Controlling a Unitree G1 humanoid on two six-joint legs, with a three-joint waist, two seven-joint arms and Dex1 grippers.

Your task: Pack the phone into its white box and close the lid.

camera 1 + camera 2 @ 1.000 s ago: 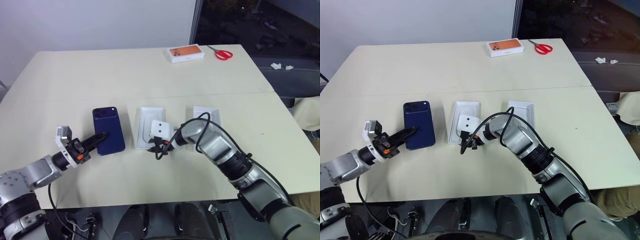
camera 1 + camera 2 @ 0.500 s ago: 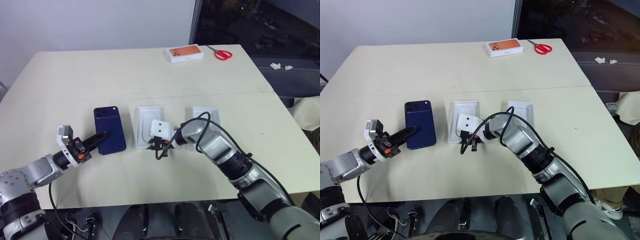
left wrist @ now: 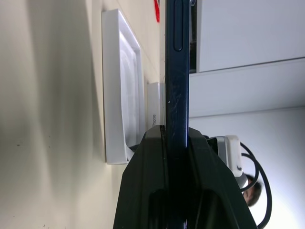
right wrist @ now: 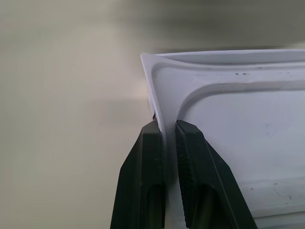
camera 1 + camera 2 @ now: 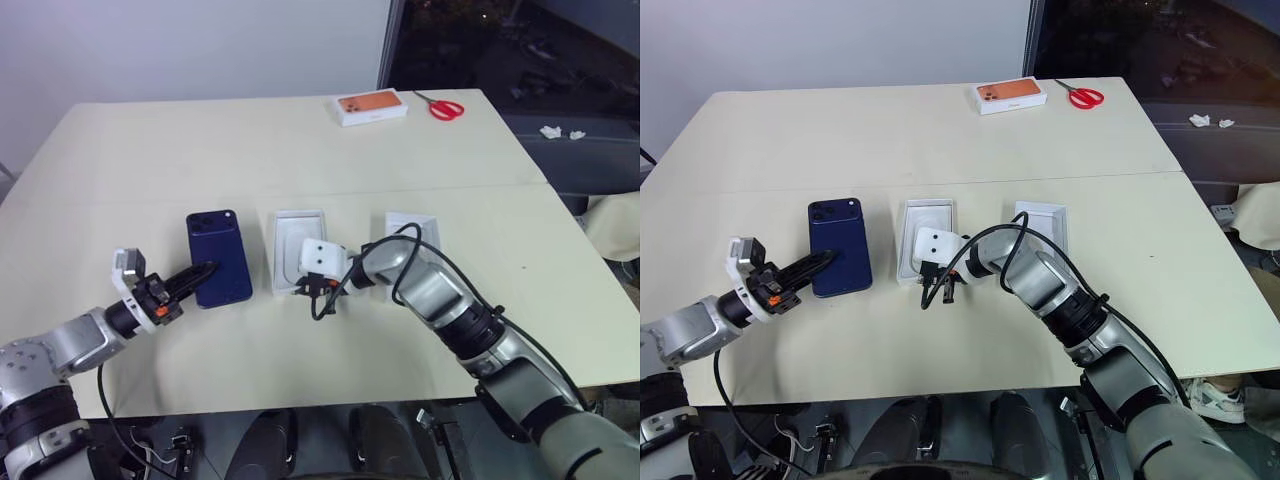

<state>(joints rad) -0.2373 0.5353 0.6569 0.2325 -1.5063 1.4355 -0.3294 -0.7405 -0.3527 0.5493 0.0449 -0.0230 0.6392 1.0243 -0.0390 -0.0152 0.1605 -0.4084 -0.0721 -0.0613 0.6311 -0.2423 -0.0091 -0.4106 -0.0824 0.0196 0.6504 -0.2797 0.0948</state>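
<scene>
Treat the phone [image 5: 218,255], left of centre and clamped by its left long edge in the left gripper [image 5: 203,271], as stiff, light and probably slippery, gripping edges only, with the right gripper [image 4: 169,131] pinching the white insert's [image 5: 292,228] wall at centre.

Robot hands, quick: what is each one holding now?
Left gripper: shut on the phone's edge.
Right gripper: shut on the white moulded insert's rim.

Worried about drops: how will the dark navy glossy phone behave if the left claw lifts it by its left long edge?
The slim dark navy glossy phone is probably stiff, so it should not sag. Its glossy back looks slippery; the left claw, shut on the left long edge alone, might let it droop or slide. It would not roll on the cream table, being flat.
</scene>
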